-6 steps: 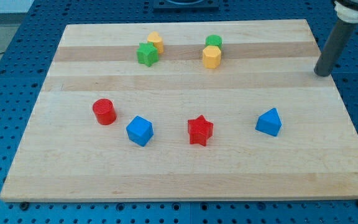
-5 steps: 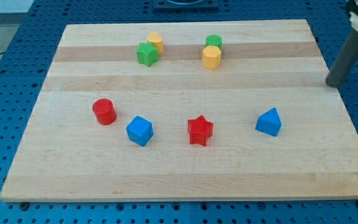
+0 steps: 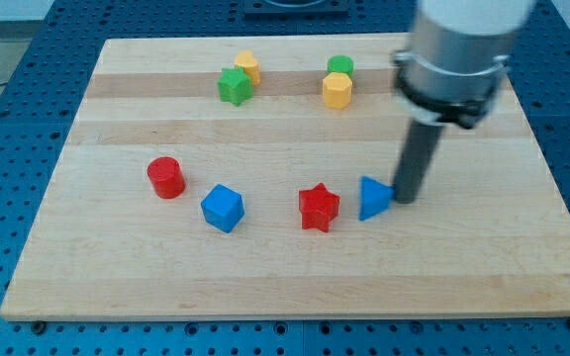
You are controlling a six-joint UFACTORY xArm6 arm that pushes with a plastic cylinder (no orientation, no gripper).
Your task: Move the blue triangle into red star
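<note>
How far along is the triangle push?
Done: the blue triangle sits close to the red star, on its right in the view. In hand: my tip is against the triangle's right side. Left: a narrow gap still shows between triangle and star; close it.

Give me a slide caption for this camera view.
My tip presses the blue triangle's right side, nudging it toward the red star.

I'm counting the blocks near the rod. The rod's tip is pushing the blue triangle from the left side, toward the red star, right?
Not quite. In the camera view, my tip is on the view's right side of the blue triangle, not the left. The rest holds: it sits against the triangle, and the red star lies just to the triangle's left.
</note>
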